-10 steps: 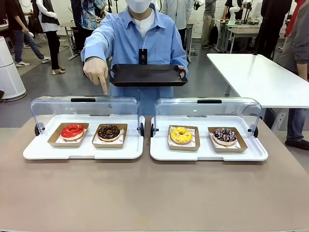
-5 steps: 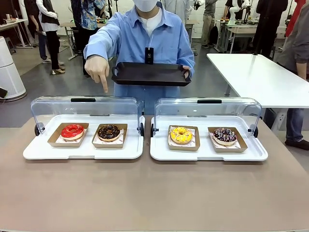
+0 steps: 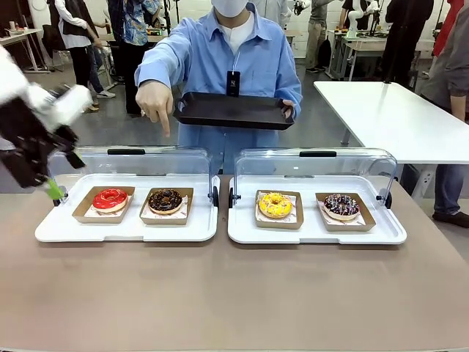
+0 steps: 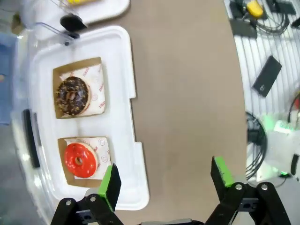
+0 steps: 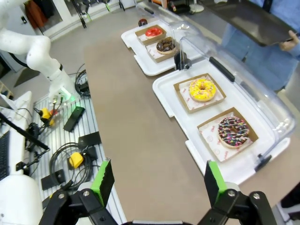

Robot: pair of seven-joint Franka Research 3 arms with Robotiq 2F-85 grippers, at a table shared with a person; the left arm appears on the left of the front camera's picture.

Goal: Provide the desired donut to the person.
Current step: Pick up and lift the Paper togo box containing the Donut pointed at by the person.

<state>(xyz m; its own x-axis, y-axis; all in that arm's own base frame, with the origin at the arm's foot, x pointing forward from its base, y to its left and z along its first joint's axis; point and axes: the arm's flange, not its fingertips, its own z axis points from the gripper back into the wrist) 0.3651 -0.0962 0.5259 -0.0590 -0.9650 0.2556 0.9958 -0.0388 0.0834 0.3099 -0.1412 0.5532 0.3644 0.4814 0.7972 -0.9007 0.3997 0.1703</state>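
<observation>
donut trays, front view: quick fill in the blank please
The red-glazed ring donut lies in the ___ white plastic tray.
Beside the sprinkled chocolate donut lies a ___ donut.
The person in the light blue shirt holds a black ___.
The left gripper has its jaws ___.
Missing: left; yellow; tray; open.

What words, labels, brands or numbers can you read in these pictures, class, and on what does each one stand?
No text can be read in full.
Red print on the papers under the chocolate donut and the red donut: too small and blurred to read.
Pale mark on the black badge on the chest of the person: too small to read.
</observation>
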